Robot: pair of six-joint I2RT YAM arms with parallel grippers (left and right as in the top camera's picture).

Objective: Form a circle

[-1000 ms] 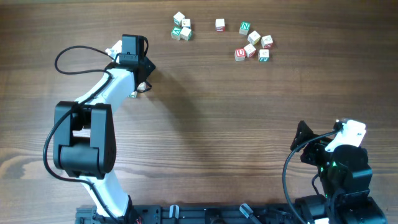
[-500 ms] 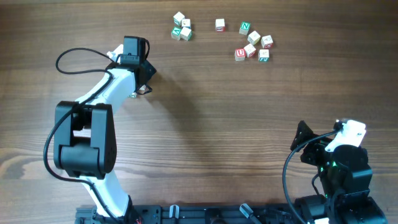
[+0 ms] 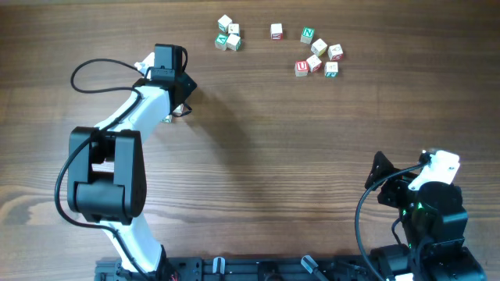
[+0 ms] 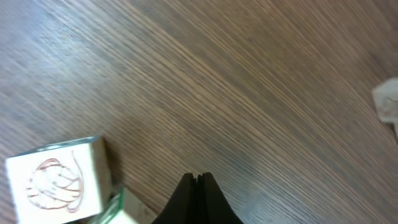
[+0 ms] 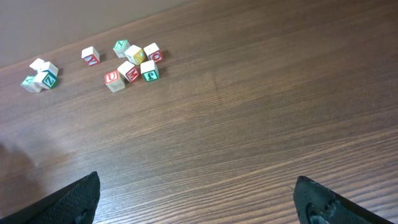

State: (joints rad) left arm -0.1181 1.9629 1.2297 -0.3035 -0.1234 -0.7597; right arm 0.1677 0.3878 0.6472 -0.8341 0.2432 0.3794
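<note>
Fingers of left gripper (image 4: 197,182) shut on nothing, right gripper (image 5: 198,198) wide open and idle; circle (image 3: 228,35) lies well apart, so probably nudge nearby cube (image 4: 56,180) toward it slowly.

The circle (image 3: 228,35) is a tight little bunch of small pale wooden letter blocks, some with green print, sitting close together near the top of the overhead view, a bit left of the middle.

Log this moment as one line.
left claw: shut, empty, near red-printed pale wooden cube | right claw: open, far from cubes | clump of four pale wooden letter cubes: untouched
</note>
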